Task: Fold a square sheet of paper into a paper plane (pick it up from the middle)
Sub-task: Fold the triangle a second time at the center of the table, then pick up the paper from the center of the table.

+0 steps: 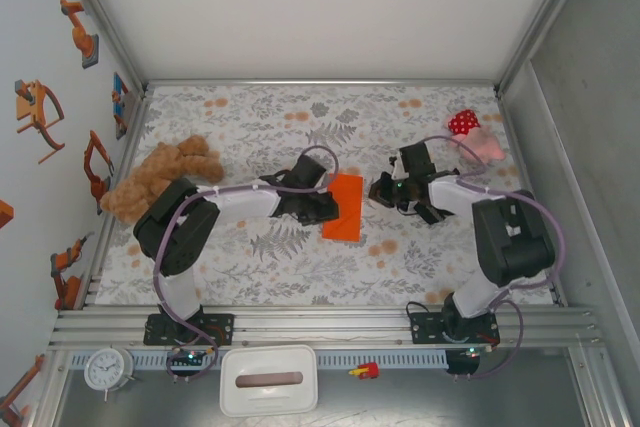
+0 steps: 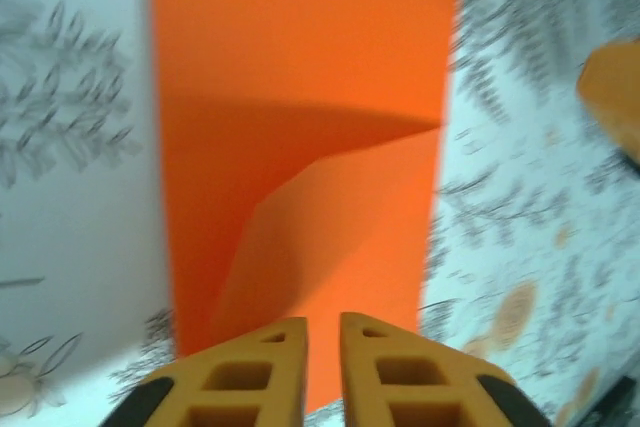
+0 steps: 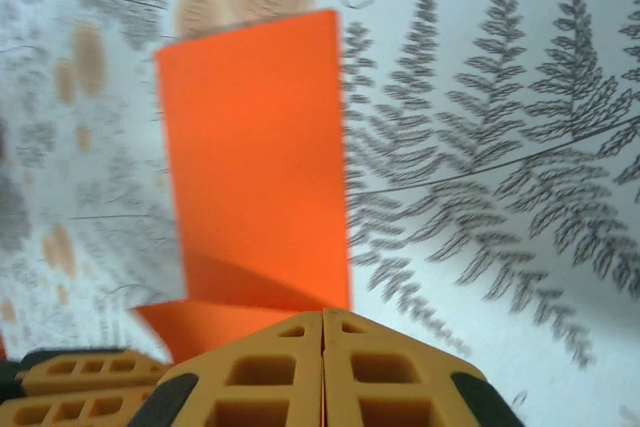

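You have the thin orange paper sheet [image 1: 343,207] folded to a rectangle, flat on the floral tablecloth [image 1: 260,127] between both grippers. One diagonal flap shows; the pointed dart is judged well off. Left gripper [image 2: 322,332] fingers stand narrowly apart; right gripper [image 3: 322,322] fingers are pressed together.

The left arm [image 1: 185,225] and right arm [image 1: 508,237] show black joints, white links and lilac cables [image 1: 318,150]. The left pincer [image 2: 322,332] and right pincer [image 3: 322,322] bear yellow-orange pocketed fingers [image 2: 400,379].

- Bright, even light is filling the overhead view.
- Blur is smearing the worktop [image 2: 70,147] in both wrist views.
- Soft shadow is crossing the square sheet of paper [image 2: 300,47].
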### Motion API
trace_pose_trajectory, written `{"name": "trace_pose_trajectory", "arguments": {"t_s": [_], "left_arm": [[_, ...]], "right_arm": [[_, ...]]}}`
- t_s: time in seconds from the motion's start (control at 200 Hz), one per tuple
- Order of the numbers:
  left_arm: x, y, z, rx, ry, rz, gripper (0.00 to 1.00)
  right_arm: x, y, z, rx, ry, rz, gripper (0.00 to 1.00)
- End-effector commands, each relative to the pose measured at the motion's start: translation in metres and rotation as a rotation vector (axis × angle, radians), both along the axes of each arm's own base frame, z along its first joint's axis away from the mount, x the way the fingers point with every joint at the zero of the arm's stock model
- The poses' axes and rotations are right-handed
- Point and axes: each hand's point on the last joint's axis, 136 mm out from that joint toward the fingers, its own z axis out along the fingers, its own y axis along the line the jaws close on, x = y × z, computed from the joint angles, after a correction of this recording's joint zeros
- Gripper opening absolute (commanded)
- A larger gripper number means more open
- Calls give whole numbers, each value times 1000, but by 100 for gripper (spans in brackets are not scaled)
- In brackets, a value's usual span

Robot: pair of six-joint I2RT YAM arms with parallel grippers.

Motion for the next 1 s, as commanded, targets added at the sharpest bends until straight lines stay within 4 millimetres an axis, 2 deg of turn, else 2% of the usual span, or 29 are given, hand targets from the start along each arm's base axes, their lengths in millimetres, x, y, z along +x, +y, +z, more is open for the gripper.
{"name": "trace_pose_trajectory", "arguments": {"t_s": [0.0, 0.17, 0.195, 0.225, 0.31, 0.426, 0.686, 0.836, 0.997], "left_arm": [[18, -2, 23, -43, -51, 54, 27], [32, -5, 11, -99, -23, 108, 29], [32, -6, 9, -104, -17, 110, 29], [34, -8, 8, -114, -16, 112, 29], [36, -7, 1, -102, -7, 126, 29], [40, 4, -12, -69, 8, 167, 28], [34, 22, -42, -31, 85, 259, 29], [30, 28, -52, -26, 122, 297, 29], [29, 29, -54, -26, 135, 305, 29]], "right_arm": [[-20, -2, 5, -6, 24, -30, 16], [-38, 9, 5, 26, 43, -39, 29], [-39, 11, 4, 30, 45, -40, 37], [-40, 13, 4, 34, 49, -40, 39], [-42, 20, 2, 52, 53, -43, 40], [-43, 29, -2, 68, 66, -47, 39], [-38, 45, -13, 151, 111, -94, 35], [-38, 47, -19, 137, 131, -101, 35], [-39, 48, -28, 116, 154, -105, 35]]}}
